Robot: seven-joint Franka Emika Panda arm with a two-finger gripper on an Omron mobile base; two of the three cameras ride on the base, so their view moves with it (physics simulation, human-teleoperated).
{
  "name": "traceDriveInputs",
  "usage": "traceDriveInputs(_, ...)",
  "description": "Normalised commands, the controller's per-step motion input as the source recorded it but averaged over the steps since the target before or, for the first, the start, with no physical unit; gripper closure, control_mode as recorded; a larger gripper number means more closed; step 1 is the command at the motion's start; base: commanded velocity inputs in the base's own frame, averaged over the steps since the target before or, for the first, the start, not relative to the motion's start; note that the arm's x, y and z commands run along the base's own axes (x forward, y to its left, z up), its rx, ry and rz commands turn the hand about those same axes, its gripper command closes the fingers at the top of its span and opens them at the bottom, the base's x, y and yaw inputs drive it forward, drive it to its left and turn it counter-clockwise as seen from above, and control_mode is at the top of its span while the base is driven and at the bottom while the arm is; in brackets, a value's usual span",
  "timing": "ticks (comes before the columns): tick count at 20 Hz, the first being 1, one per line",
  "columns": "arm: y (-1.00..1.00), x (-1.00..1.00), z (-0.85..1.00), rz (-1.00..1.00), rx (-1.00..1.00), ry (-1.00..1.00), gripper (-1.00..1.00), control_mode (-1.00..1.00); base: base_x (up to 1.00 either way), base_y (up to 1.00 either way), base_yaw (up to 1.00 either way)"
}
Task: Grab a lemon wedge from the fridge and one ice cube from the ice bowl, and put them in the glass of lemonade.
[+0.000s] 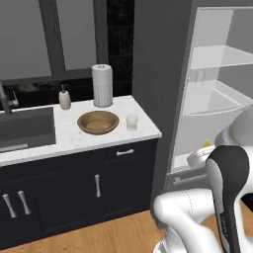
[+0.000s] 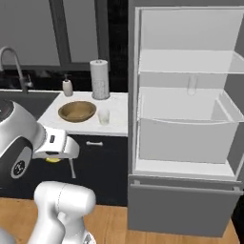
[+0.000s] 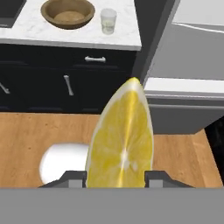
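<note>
My gripper (image 3: 116, 176) is shut on the lemon wedge (image 3: 122, 140), a bright yellow slice standing upright between the two dark fingertips (image 3: 74, 176). In the base views only a sliver of the lemon wedge (image 1: 206, 143) (image 2: 53, 160) peeks out by the white hand. I hold it above the wooden floor, in front of the open fridge (image 2: 190, 124) and off the counter's right end. On the white counter sits the brown ice bowl (image 1: 98, 122) (image 3: 68, 13). The glass of lemonade (image 1: 132, 122) (image 3: 108, 21) stands just to the bowl's right.
A paper towel roll (image 1: 102, 85) and a beige soap dispenser (image 1: 64, 98) stand behind the bowl. The sink (image 1: 24, 128) lies to the left. A tall clear vessel (image 2: 192, 85) stands on a fridge shelf. Navy cabinets (image 1: 99, 188) run under the counter.
</note>
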Motion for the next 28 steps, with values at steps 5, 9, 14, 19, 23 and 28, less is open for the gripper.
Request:
traceDriveInputs(5,0.00,0.00,0.00,0.00,0.00,0.00,1.00,1.00,0.63,0.65,-0.19)
traceDriveInputs(9,0.00,0.00,0.00,0.00,0.00,0.00,1.00,1.00,0.68,0.33,-0.22)
traceDriveInputs(14,0.00,0.00,0.00,0.00,0.00,0.00,1.00,1.00,0.70,0.29,-0.24)
traceDriveInputs(19,0.00,0.00,0.00,0.00,0.00,0.00,1.00,1.00,0.38,0.48,-0.28)
traceDriveInputs(23,0.00,0.00,0.00,0.00,0.00,0.00,1.00,1.00,0.24,0.55,-0.27)
traceDriveInputs(28,0.00,0.00,0.00,0.00,0.00,0.00,1.00,1.00,0.19,0.51,-0.26)
